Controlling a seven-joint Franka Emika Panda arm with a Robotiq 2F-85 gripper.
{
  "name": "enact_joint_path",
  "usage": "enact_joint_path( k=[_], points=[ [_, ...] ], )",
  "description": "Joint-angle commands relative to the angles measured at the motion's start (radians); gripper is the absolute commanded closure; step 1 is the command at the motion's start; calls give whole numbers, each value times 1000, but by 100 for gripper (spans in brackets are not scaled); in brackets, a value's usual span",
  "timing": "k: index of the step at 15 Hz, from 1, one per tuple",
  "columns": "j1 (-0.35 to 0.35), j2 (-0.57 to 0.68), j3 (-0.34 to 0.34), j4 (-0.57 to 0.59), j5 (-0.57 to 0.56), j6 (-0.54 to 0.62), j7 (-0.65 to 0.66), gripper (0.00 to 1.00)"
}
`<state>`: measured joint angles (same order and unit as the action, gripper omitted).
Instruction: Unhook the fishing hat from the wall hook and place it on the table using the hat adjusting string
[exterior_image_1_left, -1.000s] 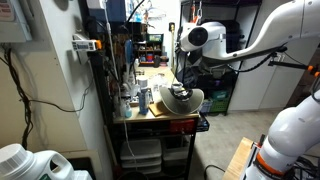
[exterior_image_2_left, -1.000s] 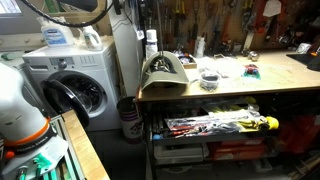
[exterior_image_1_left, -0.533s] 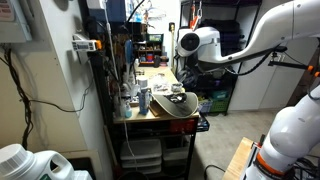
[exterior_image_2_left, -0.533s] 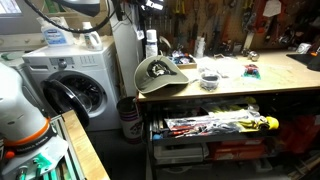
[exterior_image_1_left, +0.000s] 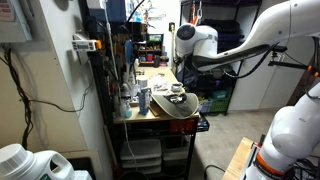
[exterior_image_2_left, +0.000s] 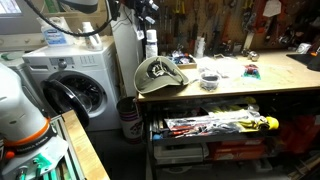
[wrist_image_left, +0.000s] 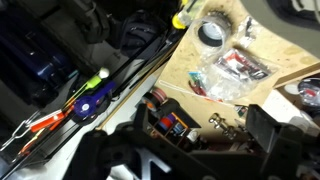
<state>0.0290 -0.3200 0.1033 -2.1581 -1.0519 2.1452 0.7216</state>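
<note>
Hovering well above the worktop, gripper shows in wrist view as two dark, blurred finger masses at the bottom edge. They are set wide apart w/ nothing between them but cluttered worktop surface, so jaws spread and empty. White robot arm reaches in from the side in an exterior view, w/ its wrist above the near end of the bench. Fishing hat lies flat on the worktop, khaki-olive, crown down, at the end next to the washing machine, w/ its brim drooping over that edge; seen also in both exterior views, clear of the gripper. Hat cord thin and pale against the dark inside. Misc. on the worktop, wrist view: roll of tape, clear bag w/ red parts, and tools w/ yellow and green handles beside the bench. Exterior view also shows a white bottle just behind the hat. Below the top, a shelf bin of mixed colourful items.
</note>
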Motion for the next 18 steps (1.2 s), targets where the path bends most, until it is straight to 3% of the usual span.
enact_joint_path(
  k=[1,5,8,12,18],
  points=[
    [39,-38,-31,23,266,-57,-187,0],
    [36,-80,-15,37,549,-156,-327,0],
    [28,-126,-6,1,723,-222,-348,0],
    [7,-169,18,-55,778,-225,-297,0],
    [-19,-219,64,-113,749,-217,-232,0]
  ],
)
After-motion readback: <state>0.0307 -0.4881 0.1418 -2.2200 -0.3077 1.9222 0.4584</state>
